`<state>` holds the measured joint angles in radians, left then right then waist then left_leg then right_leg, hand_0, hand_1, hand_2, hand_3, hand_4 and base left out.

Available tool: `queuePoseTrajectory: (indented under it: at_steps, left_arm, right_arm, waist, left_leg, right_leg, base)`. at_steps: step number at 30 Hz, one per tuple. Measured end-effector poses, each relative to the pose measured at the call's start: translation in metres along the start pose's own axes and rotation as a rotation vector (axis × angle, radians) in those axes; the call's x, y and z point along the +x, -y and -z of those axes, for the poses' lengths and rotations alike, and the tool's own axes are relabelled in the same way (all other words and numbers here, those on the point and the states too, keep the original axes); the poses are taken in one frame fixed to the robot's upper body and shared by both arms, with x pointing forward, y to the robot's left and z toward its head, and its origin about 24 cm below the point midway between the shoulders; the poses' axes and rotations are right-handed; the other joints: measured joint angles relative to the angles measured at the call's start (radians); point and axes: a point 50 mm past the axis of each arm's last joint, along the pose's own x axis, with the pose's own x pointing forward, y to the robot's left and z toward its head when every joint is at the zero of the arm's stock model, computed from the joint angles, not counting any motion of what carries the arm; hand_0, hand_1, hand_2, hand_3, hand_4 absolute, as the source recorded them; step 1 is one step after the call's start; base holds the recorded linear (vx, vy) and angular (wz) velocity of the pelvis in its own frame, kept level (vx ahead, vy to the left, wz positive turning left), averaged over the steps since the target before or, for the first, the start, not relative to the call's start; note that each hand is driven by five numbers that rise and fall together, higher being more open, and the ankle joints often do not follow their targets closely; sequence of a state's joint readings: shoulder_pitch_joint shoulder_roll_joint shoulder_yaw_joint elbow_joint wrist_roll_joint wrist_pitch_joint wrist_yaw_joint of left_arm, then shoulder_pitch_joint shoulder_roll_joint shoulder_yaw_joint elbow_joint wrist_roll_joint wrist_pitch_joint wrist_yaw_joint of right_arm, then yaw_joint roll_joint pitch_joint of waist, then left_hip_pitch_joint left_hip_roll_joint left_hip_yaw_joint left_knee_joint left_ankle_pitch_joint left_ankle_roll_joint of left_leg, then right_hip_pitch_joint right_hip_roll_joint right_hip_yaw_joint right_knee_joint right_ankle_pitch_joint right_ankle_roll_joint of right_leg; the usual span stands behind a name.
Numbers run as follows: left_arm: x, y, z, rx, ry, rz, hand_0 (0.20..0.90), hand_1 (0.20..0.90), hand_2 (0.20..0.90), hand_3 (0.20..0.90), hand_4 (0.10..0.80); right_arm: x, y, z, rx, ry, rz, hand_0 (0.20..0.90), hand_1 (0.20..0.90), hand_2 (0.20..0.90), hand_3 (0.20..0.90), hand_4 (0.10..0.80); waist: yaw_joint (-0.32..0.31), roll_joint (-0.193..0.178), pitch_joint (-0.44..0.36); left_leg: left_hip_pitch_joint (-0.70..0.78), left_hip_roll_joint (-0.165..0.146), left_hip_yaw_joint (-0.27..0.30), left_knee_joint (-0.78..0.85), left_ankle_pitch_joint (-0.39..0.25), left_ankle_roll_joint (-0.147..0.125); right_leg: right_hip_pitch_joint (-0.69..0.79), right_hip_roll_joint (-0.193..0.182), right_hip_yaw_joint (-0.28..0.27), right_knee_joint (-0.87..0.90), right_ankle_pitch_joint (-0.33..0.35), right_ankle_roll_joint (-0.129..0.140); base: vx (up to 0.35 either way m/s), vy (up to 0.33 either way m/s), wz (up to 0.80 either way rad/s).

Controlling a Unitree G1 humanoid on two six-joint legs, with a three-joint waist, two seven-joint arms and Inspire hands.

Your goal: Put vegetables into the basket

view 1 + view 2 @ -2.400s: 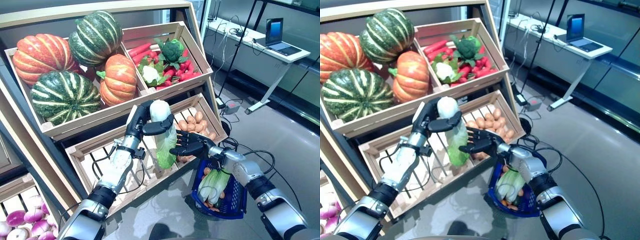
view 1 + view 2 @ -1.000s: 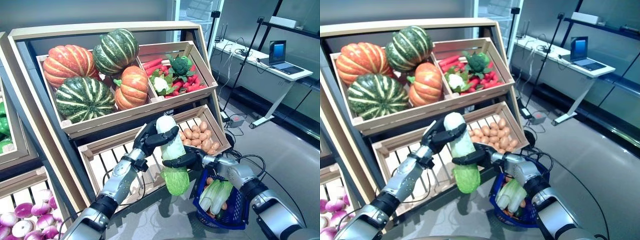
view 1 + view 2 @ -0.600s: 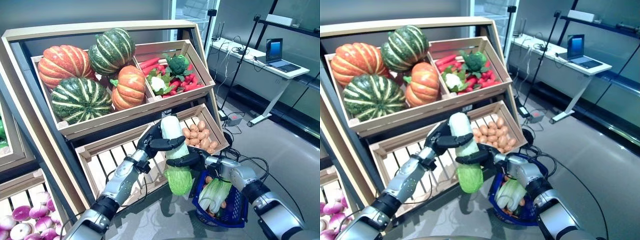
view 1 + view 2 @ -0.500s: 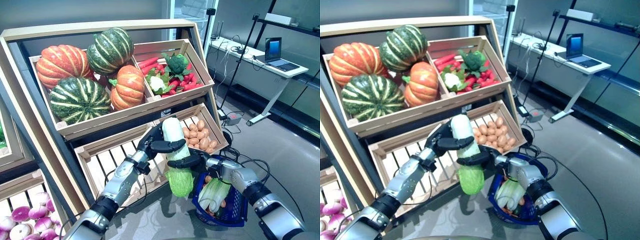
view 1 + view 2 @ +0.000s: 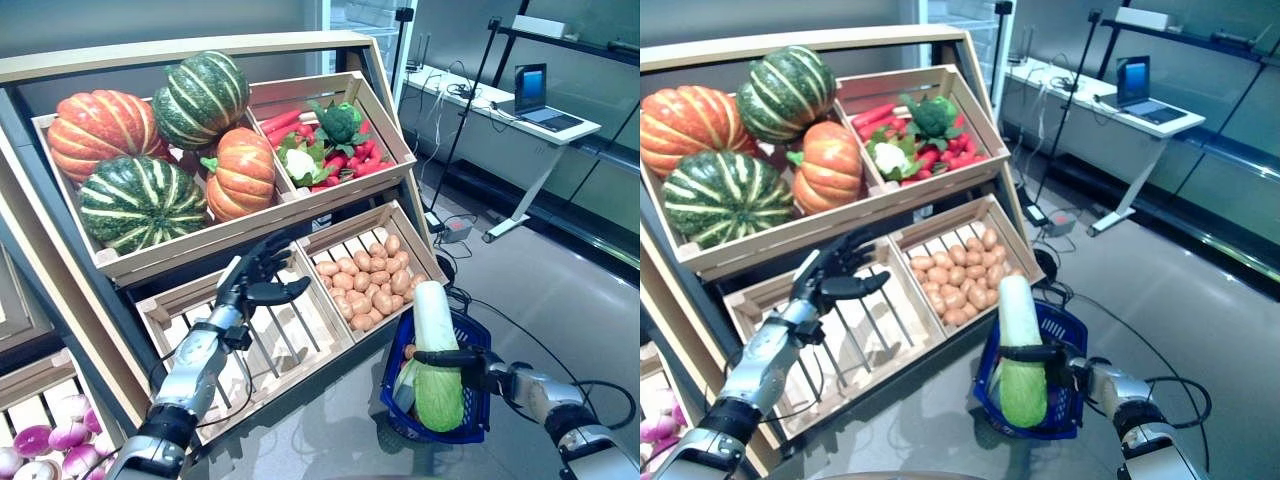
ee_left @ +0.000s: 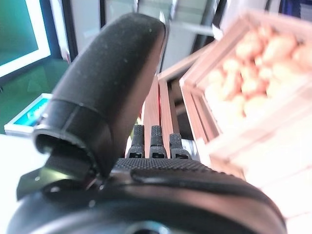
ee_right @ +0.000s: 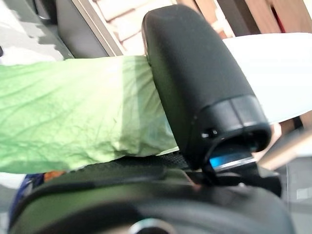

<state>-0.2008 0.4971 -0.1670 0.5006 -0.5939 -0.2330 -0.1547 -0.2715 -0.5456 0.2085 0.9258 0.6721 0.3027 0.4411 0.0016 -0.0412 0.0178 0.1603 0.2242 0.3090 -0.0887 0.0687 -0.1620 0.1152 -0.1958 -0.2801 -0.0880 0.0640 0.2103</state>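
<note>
My right hand is shut on a long cabbage, white at the top and green at the bottom, and holds it upright over the blue basket. In the right wrist view the thumb lies across the cabbage. The basket stands on the floor in front of the stand, with another pale green leafy vegetable in it. My left hand is open and empty in front of the lower slatted crate. Its straight fingers show in the left wrist view.
The wooden stand with its tilted crates fills the left and middle. The crate of small brown tubers sits just behind the basket. A white desk with a laptop stands at the back right. Grey floor lies to the right.
My left hand has let go of the cabbage and drawn back to the slatted crate. My right hand has carried the cabbage right and down over the basket. The camera has shifted.
</note>
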Motion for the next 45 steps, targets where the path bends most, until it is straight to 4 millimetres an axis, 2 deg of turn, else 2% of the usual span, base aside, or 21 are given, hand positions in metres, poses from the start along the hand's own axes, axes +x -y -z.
queuePoseTrajectory:
  at_steps: [4,7,13,15,17,18,19,20,21,22,23,27,29,30,31,32,34,38,43,44,45]
  left_arm:
    - [-0.011,-0.012,0.021,0.060,-0.095,-0.076,0.900,0.900,0.900,0.900,0.800]
    - [-0.019,-0.013,0.033,0.087,-0.150,-0.087,0.900,0.900,0.900,0.900,0.800]
    - [-0.018,-0.004,0.038,0.069,-0.163,-0.056,0.900,0.900,0.900,0.900,0.800]
    - [-0.016,-0.002,0.037,0.054,-0.157,-0.060,0.900,0.900,0.900,0.900,0.800]
    - [0.000,0.002,0.024,0.035,-0.112,-0.055,0.900,0.900,0.900,0.900,0.800]
    - [0.011,0.005,0.012,0.035,-0.076,-0.046,0.900,0.900,0.900,0.900,0.800]
    - [0.017,0.007,0.007,0.036,-0.063,-0.037,0.900,0.900,0.900,0.900,0.800]
    - [0.026,0.012,-0.002,0.037,-0.039,-0.014,0.900,0.900,0.900,0.900,0.800]
    - [0.029,0.016,-0.004,0.040,-0.033,0.004,0.900,0.900,0.900,0.900,0.800]
    - [0.030,0.018,-0.005,0.039,-0.032,0.012,0.900,0.900,0.900,0.900,0.800]
    - [0.031,0.024,-0.004,0.045,-0.034,0.045,0.900,0.900,0.900,0.900,0.800]
    - [0.031,0.029,-0.003,0.018,-0.035,0.068,0.900,0.900,0.900,0.900,0.800]
    - [0.032,0.028,-0.006,0.021,-0.011,0.064,0.900,0.900,0.900,0.900,0.800]
    - [0.032,0.028,-0.006,0.021,-0.003,0.065,0.900,0.900,0.900,0.900,0.800]
    - [0.031,0.029,-0.007,0.009,0.003,0.066,0.900,0.900,0.900,0.900,0.800]
    - [0.031,0.029,-0.007,0.001,0.005,0.065,0.900,0.900,0.900,0.900,0.800]
    - [0.031,0.031,-0.007,-0.009,0.010,0.071,0.900,0.900,0.900,0.900,0.800]
    - [0.032,0.038,-0.021,-0.038,0.085,0.105,0.900,0.900,0.900,0.900,0.800]
    - [0.033,0.050,-0.038,-0.042,0.170,0.149,0.900,0.900,0.900,0.900,0.800]
    - [0.033,0.051,-0.039,-0.043,0.174,0.150,0.900,0.900,0.900,0.900,0.800]
    - [0.033,0.052,-0.042,-0.042,0.184,0.156,0.900,0.900,0.900,0.900,0.800]
  right_arm:
    - [-0.007,0.017,0.017,0.069,-0.009,0.080,0.300,0.300,0.300,0.300,0.400]
    - [-0.009,0.024,0.024,0.089,-0.025,0.148,0.300,0.300,0.300,0.300,0.400]
    - [-0.010,0.031,0.014,0.099,0.022,0.250,0.300,0.300,0.300,0.300,0.400]
    - [-0.008,0.031,0.002,0.093,0.053,0.273,0.300,0.300,0.300,0.300,0.400]
    - [-0.003,0.026,-0.033,0.090,0.121,0.306,0.300,0.300,0.300,0.300,0.400]
    - [-0.003,0.023,-0.056,0.088,0.168,0.312,0.300,0.300,0.300,0.300,0.400]
    - [-0.004,0.023,-0.065,0.087,0.187,0.318,0.300,0.300,0.300,0.300,0.400]
    - [-0.007,0.020,-0.088,0.079,0.238,0.331,0.300,0.300,0.300,0.300,0.400]
    - [-0.010,0.018,-0.103,0.075,0.271,0.341,0.300,0.300,0.300,0.300,0.400]
    - [-0.011,0.018,-0.108,0.072,0.283,0.344,0.300,0.300,0.300,0.300,0.400]
    - [-0.020,0.023,-0.122,0.062,0.319,0.364,0.300,0.300,0.300,0.300,0.400]
    - [-0.042,0.036,-0.149,0.059,0.393,0.447,0.300,0.300,0.300,0.300,0.400]
    - [-0.053,0.040,-0.163,0.079,0.440,0.473,0.300,0.300,0.300,0.300,0.400]
    - [-0.057,0.040,-0.168,0.082,0.455,0.482,0.300,0.300,0.300,0.300,0.400]
    - [-0.060,0.042,-0.172,0.082,0.467,0.493,0.300,0.300,0.300,0.300,0.400]
    - [-0.061,0.042,-0.173,0.082,0.472,0.496,0.300,0.300,0.300,0.300,0.400]
    - [-0.063,0.041,-0.178,0.083,0.486,0.503,0.300,0.300,0.300,0.300,0.400]
    - [-0.066,0.036,-0.189,0.111,0.524,0.494,0.300,0.300,0.300,0.300,0.400]
    - [-0.072,0.035,-0.198,0.110,0.552,0.500,0.300,0.300,0.300,0.300,0.400]
    - [-0.074,0.036,-0.199,0.110,0.554,0.507,0.495,0.495,0.495,0.495,0.530]
    - [-0.077,0.039,-0.200,0.112,0.559,0.524,0.900,0.900,0.900,0.900,0.800]
  waist:
    - [-0.003,0.009,0.006]
    - [-0.003,0.017,0.016]
    - [0.019,0.021,0.063]
    - [0.023,0.022,0.098]
    - [0.030,0.018,0.178]
    - [0.033,0.018,0.232]
    - [0.035,0.019,0.256]
    - [0.044,0.025,0.302]
    - [0.045,0.032,0.332]
    - [0.049,0.037,0.343]
    - [0.047,0.053,0.363]
    - [0.047,0.078,0.396]
    - [0.051,0.084,0.424]
    - [0.055,0.084,0.434]
    - [0.058,0.086,0.436]
    - [0.060,0.087,0.437]
    - [0.067,0.087,0.443]
    - [0.070,0.094,0.452]
    - [0.069,0.095,0.461]
    - [0.068,0.095,0.461]
    - [0.068,0.095,0.461]
  left_leg:
    - [0.000,0.000,0.001,0.000,0.000,0.000]
    - [-0.007,0.000,0.001,0.000,0.000,-0.001]
    - [-0.063,0.000,-0.005,0.005,0.016,0.002]
    - [-0.080,0.004,-0.005,0.024,0.016,0.003]
    - [-0.164,0.012,-0.014,0.108,0.000,0.013]
    - [-0.233,0.024,-0.036,0.195,-0.020,0.011]
    - [-0.256,0.031,-0.044,0.228,-0.034,0.017]
    - [-0.326,0.044,-0.062,0.318,-0.066,0.024]
    - [-0.364,0.053,-0.069,0.387,-0.091,0.029]
    - [-0.383,0.054,-0.080,0.419,-0.101,0.029]
    - [-0.451,0.058,-0.104,0.516,-0.152,0.038]
    - [-0.582,0.052,-0.126,0.668,-0.194,0.063]
    - [-0.657,0.050,-0.140,0.774,-0.231,0.072]
    - [-0.687,0.050,-0.147,0.824,-0.254,0.072]
    - [-0.724,0.050,-0.155,0.879,-0.269,0.081]
    - [-0.740,0.049,-0.162,0.898,-0.282,0.072]
    - [-0.800,0.048,-0.179,0.984,-0.311,0.073]
    - [-0.891,0.056,-0.208,1.129,-0.368,0.069]
    - [-0.976,0.067,-0.239,1.267,-0.422,0.059]
    - [-0.981,0.068,-0.241,1.275,-0.425,0.058]
    - [-0.992,0.069,-0.249,1.297,-0.435,0.053]
  right_leg:
    - [-0.001,0.000,0.002,0.000,0.002,-0.001]
    - [-0.008,0.000,0.003,-0.001,0.004,-0.001]
    - [-0.059,0.001,0.001,0.000,0.021,-0.010]
    - [-0.077,-0.001,0.001,0.025,0.022,-0.012]
    - [-0.161,-0.012,-0.004,0.103,0.013,-0.026]
    - [-0.215,-0.021,-0.009,0.171,0.001,-0.039]
    - [-0.230,-0.023,-0.009,0.192,-0.006,-0.043]
    - [-0.286,-0.034,-0.011,0.263,-0.030,-0.053]
    - [-0.321,-0.048,-0.012,0.327,-0.054,-0.055]
    - [-0.338,-0.053,-0.012,0.360,-0.064,-0.055]
    - [-0.393,-0.085,-0.017,0.461,-0.115,-0.063]
    - [-0.511,-0.158,-0.026,0.626,-0.169,-0.057]
    - [-0.584,-0.196,-0.015,0.743,-0.207,-0.062]
    - [-0.618,-0.214,-0.001,0.800,-0.236,-0.055]
    - [-0.654,-0.228,0.003,0.863,-0.256,-0.063]
    - [-0.669,-0.235,0.005,0.883,-0.271,-0.058]
    - [-0.733,-0.266,0.028,0.988,-0.313,-0.066]
    - [-0.823,-0.294,0.064,1.149,-0.389,-0.066]
    - [-0.908,-0.309,0.100,1.299,-0.461,-0.070]
    - [-0.914,-0.311,0.102,1.309,-0.467,-0.071]
    - [-0.927,-0.314,0.107,1.336,-0.483,-0.073]
  base:
    - [0.000,0.000,0.00]
    - [-0.086,-0.005,-0.01]
    - [-0.184,-0.021,0.01]
    - [-0.257,-0.073,0.01]
    - [-0.346,-0.117,-0.01]
    - [-0.328,-0.088,0.05]
    - [-0.157,-0.021,0.11]
    - [-0.192,-0.011,0.05]
    - [-0.158,-0.004,0.02]
    - [-0.224,0.027,0.12]
    - [-0.149,0.038,0.18]
    - [-0.139,0.035,0.22]
    - [-0.066,0.002,0.17]
    - [-0.021,-0.009,0.12]
    - [-0.063,-0.006,0.10]
    - [0.006,-0.016,0.17]
    - [-0.049,-0.012,0.15]
    - [-0.025,-0.015,0.11]
    - [-0.006,-0.004,0.02]
    - [0.001,-0.015,0.03]
    - [0.008,-0.006,0.05]
